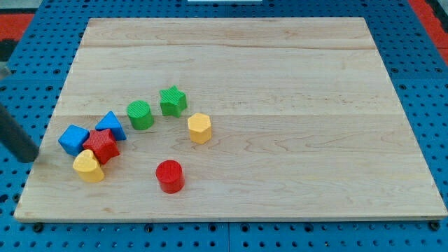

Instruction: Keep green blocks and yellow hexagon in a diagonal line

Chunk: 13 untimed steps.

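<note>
My tip sits off the board's left edge, well apart from all blocks; no gripper fitted. Yellow hexagon, green cylinder and green star appear light, rigid, free-sliding: push squarely on side faces.

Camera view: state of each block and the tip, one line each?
green cylinder: upright, free.
green star: beside the cylinder.
yellow hexagon: apart, free.
red cylinder: alone.
blue, red, yellow cluster: touching.
my tip: off the board's left edge.

Star right of cylinder
</note>
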### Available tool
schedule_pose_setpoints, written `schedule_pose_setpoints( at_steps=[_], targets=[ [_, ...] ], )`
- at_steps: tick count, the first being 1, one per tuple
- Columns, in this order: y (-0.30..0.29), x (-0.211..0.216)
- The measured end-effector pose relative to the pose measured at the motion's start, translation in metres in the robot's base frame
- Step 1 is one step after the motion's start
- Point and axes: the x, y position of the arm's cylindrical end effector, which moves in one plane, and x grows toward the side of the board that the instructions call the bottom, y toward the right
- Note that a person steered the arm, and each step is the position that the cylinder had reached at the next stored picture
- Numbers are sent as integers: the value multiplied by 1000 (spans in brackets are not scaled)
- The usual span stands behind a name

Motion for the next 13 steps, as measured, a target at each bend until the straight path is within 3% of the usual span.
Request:
schedule_pose_setpoints(
  at_steps=[1,3,4,6,7,8,12,13],
  targets=[
    [39,-27],
    [208,-77],
    [270,-82],
    [236,-101],
    [153,-108],
    [178,-161],
    [408,-129],
    [389,-132]
  ],
)
